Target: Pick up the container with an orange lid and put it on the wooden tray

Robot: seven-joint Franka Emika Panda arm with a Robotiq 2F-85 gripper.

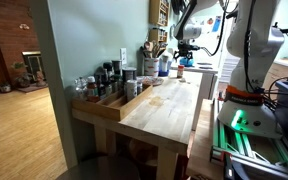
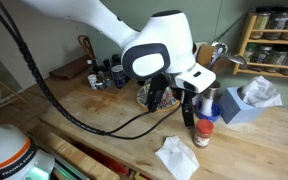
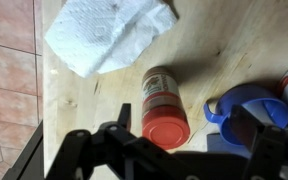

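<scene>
The container with an orange lid [image 3: 165,118] stands upright on the wooden table, a clear jar with a printed label; it also shows in an exterior view [image 2: 202,133]. My gripper [image 3: 186,122] is open and hangs just above it, with the lid between the two dark fingers, closer to the left one. An exterior view shows the gripper [image 2: 189,112] low over the table next to the jar. The wooden tray [image 1: 110,106] is long and pale and lies along the table's edge with several dark bottles in it, far from the gripper. It shows at the back in the other exterior view [image 2: 66,72].
A crumpled white paper towel [image 3: 109,35] lies close to the jar, also seen in an exterior view [image 2: 174,156]. A blue cup [image 3: 250,104] stands right beside the jar. A blue tissue box [image 2: 246,101] and a metal cup [image 2: 210,100] stand behind. A shelf with jars [image 2: 274,38] is on the wall.
</scene>
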